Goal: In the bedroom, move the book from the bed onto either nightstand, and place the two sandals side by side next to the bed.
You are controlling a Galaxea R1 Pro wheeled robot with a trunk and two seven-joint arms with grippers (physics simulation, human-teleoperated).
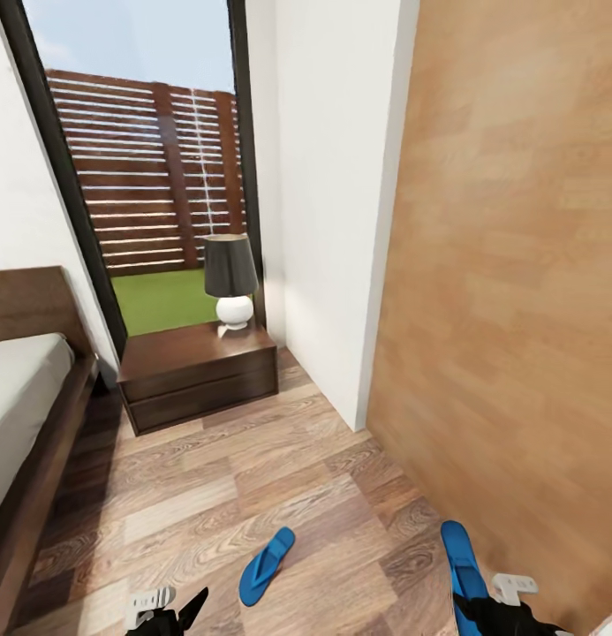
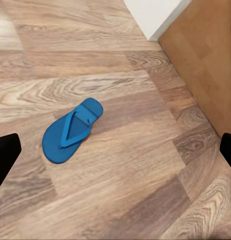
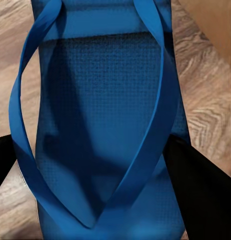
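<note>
Wood-plank floor (image 1: 253, 477) beside the bed (image 1: 23, 415) carries one sandal (image 1: 266, 565), while the other sandal (image 1: 460, 552) is clamped in the right gripper (image 1: 491, 605), to be laid alongside; the left gripper (image 1: 169, 611) is spread wide.

Ahead of me ran an open strip of wood-plank floor (image 1: 279, 477), hemmed by the bed (image 1: 27, 424) on my left and the wood-panelled wall (image 1: 517, 291) on my right. At its far end the nightstand (image 1: 198, 371), with a lamp (image 1: 230, 281) on top, closed the way, a white wall corner (image 1: 336, 221) just beside it. One blue sandal (image 1: 265, 565) lay loose on the boards before my left pincer (image 1: 169, 609), bare floor all round it. My right pincer (image 1: 495, 605) sat close against the panelled wall, jaws shut around the other sandal (image 1: 460, 552).
</note>
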